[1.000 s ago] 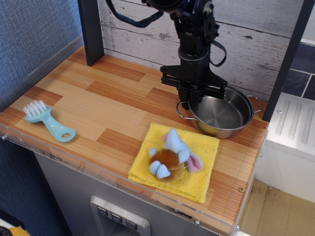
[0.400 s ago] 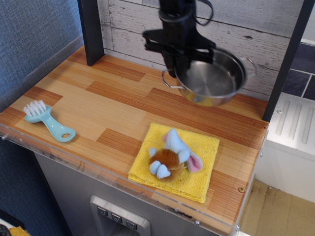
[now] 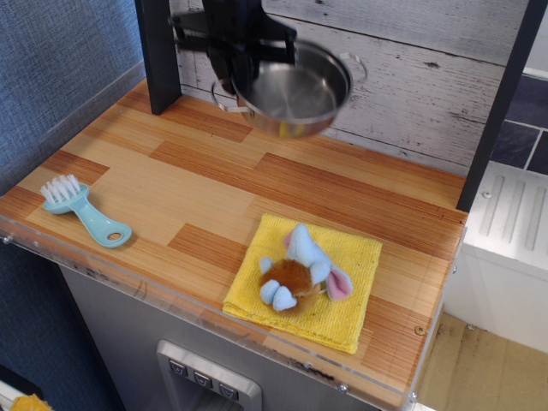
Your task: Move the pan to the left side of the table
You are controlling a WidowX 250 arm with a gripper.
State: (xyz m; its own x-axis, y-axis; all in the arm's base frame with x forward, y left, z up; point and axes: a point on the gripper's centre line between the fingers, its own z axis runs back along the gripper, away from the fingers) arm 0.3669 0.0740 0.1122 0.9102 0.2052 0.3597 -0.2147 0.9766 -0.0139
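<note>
observation.image, pan (image 3: 295, 90) aloft, left rim gripped by claw (image 3: 229, 70)

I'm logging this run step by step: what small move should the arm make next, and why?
Probably carry on leftward, then lower: the gripper holds the shiny steel pan in the air near the back wall, and the wooden-plank table shows bare space behind the light-blue brush.
</note>
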